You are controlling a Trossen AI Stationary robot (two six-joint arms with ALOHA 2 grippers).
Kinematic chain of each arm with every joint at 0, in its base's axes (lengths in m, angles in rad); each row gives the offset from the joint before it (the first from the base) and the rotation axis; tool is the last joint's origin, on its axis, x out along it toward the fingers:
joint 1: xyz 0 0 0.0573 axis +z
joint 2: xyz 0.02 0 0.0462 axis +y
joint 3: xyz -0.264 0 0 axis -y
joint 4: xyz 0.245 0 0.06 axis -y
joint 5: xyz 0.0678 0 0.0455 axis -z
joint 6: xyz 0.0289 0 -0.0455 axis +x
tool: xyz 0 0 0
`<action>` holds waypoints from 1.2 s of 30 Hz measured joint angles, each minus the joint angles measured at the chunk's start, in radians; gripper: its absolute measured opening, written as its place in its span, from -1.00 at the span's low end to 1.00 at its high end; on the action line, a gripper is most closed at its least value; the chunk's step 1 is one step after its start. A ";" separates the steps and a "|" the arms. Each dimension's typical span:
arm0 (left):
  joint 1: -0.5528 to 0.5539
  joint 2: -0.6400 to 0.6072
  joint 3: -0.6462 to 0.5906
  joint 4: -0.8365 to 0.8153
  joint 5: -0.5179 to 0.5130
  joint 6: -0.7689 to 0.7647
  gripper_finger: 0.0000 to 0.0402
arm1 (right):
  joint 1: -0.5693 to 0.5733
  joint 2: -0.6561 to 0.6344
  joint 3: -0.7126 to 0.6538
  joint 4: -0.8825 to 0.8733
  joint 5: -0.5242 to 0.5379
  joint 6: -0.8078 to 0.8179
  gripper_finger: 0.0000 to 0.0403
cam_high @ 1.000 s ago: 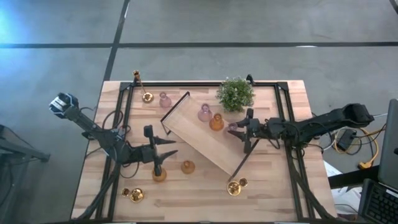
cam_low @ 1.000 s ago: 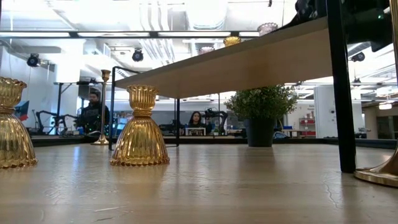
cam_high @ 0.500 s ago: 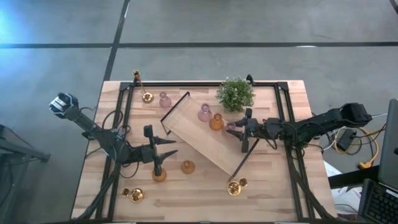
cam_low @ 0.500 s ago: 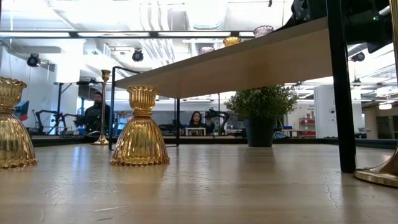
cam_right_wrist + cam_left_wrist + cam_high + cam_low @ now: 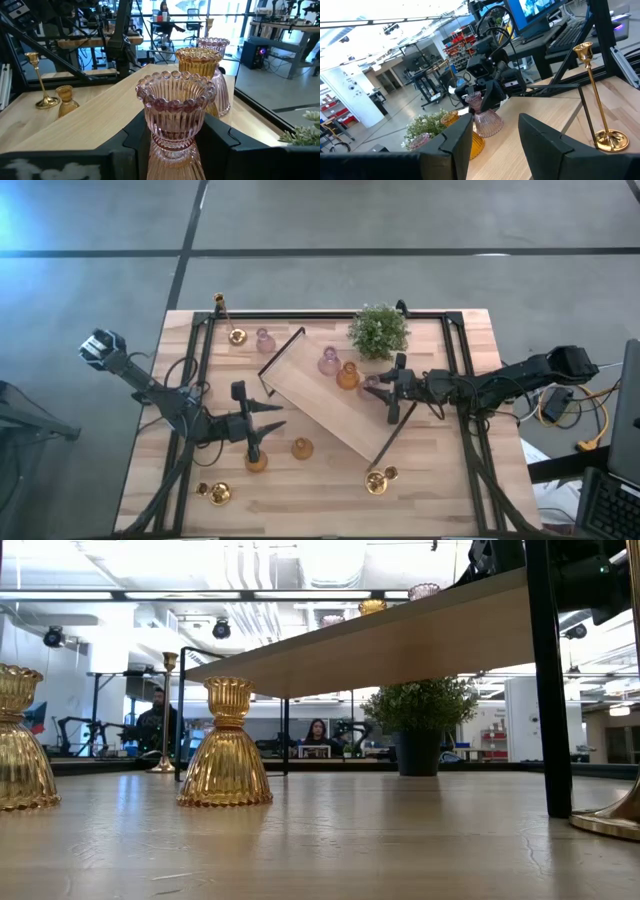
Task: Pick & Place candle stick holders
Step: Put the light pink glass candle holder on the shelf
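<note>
Right wrist view: ribbed pink holder (image 5: 175, 107) (beaded rim).

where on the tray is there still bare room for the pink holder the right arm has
The tray's lower stretch, from the amber holder down to its near wire handle, lies bare. Its upper-left end is also bare. The crowded part is the upper edge, where a pink holder and the amber one stand, with the right gripper holding its pink holder beside them.

I count on the long wooden tray (image 5: 320, 405), lying diagonally mid-table: pale pink glass holder (image 5: 329, 361), amber glass holder (image 5: 348, 376) beside it. Green potted plant (image 5: 378, 331) behind. Tall-stemmed brass holder (image 5: 226, 320) at far-left corner.
</note>
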 joint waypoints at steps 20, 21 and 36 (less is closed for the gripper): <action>-0.001 0.000 0.000 0.004 0.000 -0.001 -0.19 | 0.000 0.002 0.000 -0.007 -0.001 0.041 -0.01; -0.001 0.000 0.000 0.004 0.000 -0.001 -0.19 | 0.000 0.002 0.000 -0.006 -0.001 0.041 -0.01; -0.001 0.000 0.000 0.004 0.000 0.000 -0.19 | 0.001 0.002 0.002 -0.003 -0.002 0.061 0.05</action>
